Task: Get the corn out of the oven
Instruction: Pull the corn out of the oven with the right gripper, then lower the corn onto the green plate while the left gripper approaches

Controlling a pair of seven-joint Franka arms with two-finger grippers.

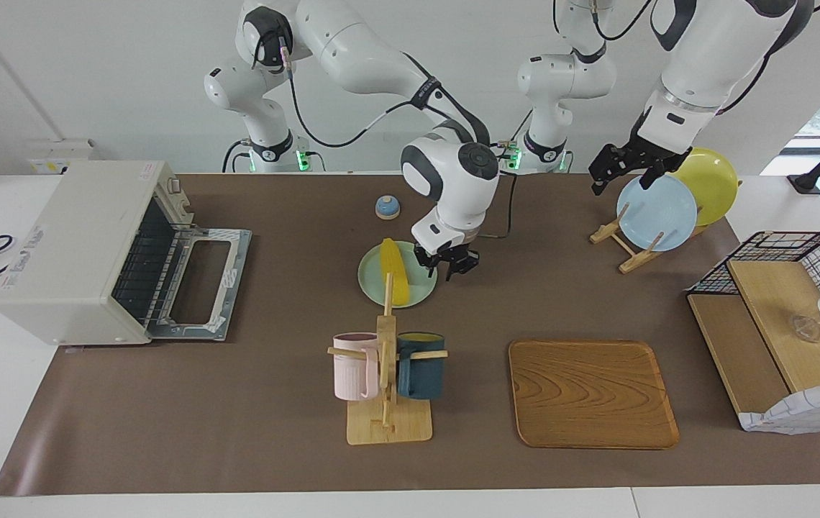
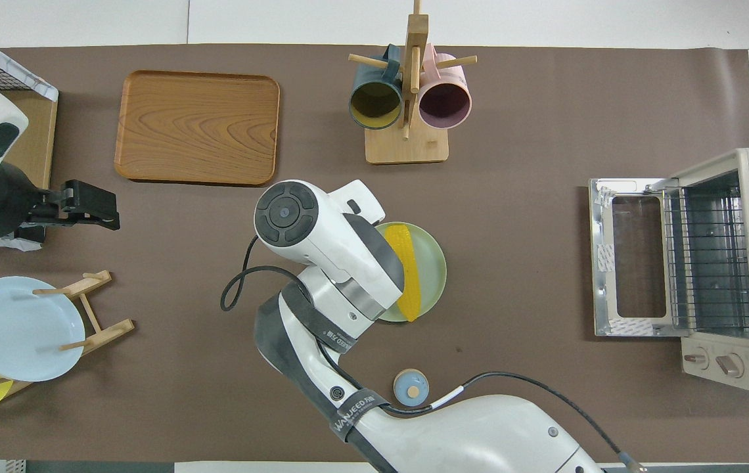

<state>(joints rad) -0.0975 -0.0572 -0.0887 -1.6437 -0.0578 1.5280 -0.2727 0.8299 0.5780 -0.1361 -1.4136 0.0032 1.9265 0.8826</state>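
Brown table mat: your right gripper (image 1: pixel 447 264), fingers apart and empty, hangs just beside the bright yellow corn cob (image 1: pixel 395 271) lying lengthwise toward the robots on the pale green plate (image 1: pixel 374 285), outside the off-white toaster oven (image 1: pixel 86 248); the left gripper (image 1: pixel 622 167) waits beside the plate rack (image 1: pixel 622 248), its fingers wide open.

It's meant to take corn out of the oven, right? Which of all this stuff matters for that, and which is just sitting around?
Part of the job:
corn, lying on the green plate
oven, door open
right gripper, over the plate's edge

Just lying about:
mug rack
wooden tray
plate stand
left gripper, waiting beside that stand
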